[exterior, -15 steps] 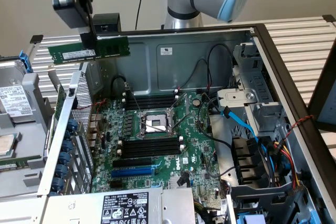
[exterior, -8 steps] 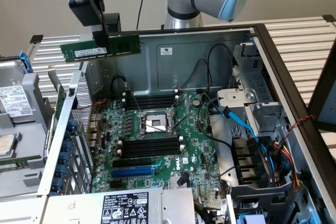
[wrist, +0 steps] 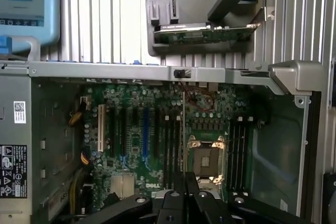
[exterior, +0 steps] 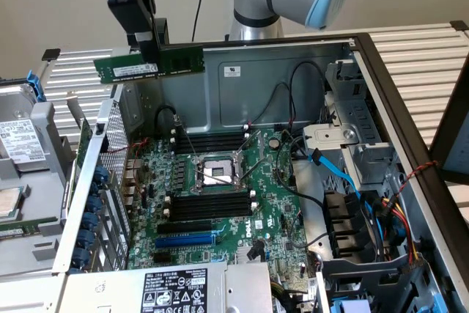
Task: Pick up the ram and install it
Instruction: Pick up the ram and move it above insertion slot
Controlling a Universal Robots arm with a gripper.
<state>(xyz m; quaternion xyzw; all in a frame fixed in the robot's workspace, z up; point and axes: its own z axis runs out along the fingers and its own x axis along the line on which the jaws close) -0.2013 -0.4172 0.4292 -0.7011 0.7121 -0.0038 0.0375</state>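
- Holding the ram (exterior: 150,66) level by its upper edge, our gripper (exterior: 156,50) hangs above the open computer case (exterior: 293,64).
- We read "DELL" on the green motherboard (exterior: 275,203); we cannot read the ram's white label (exterior: 135,70).

Memory slots (exterior: 209,208) lie open above (cables (exterior: 327,165) crowd the drive cage (exterior: 360,153)).

Upper left in the exterior view, the gripper (exterior: 151,50) holds the ram (exterior: 124,68) above the case (exterior: 278,71); the motherboard (exterior: 272,207) lies inside.
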